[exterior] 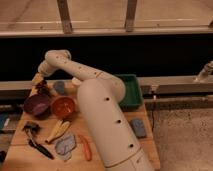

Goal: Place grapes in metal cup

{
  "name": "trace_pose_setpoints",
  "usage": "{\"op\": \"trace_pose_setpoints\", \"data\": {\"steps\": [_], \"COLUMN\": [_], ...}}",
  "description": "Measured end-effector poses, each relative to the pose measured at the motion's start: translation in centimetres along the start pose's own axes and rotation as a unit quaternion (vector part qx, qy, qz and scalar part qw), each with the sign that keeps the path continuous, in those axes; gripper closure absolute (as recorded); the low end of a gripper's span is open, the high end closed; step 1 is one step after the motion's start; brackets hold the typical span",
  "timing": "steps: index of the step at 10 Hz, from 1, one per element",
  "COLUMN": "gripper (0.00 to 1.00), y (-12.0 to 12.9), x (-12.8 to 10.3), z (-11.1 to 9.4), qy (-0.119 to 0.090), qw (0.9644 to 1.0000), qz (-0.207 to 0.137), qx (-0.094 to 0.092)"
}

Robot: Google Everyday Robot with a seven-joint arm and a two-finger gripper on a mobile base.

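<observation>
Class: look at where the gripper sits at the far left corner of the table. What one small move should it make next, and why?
Probably lift a little and pause. The gripper is at the table's far left corner, beside the purple bowl. No metal cup shows, so it needs finding first.

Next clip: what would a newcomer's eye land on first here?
The big white robot arm dominates, rising from the bottom centre and bending back to the table's far left corner. There the gripper sits just behind the purple bowl. Next come the orange bowl beside it and the green tray at the far right edge of the table.
</observation>
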Motion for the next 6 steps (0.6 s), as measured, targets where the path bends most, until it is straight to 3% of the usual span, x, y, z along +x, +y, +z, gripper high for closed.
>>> {"op": "trace_pose_setpoints", "data": {"steps": [3, 6], "gripper": [0.22, 0.22], "y": [-1.9, -1.7], "x": [-2.4, -2.7], "z": [-5.3, -5.4], "qy": [-0.011, -0.012], "qw": [0.9987, 0.9986], "qz": [-0.018, -0.022], "qx": [0.046, 0.047]}}
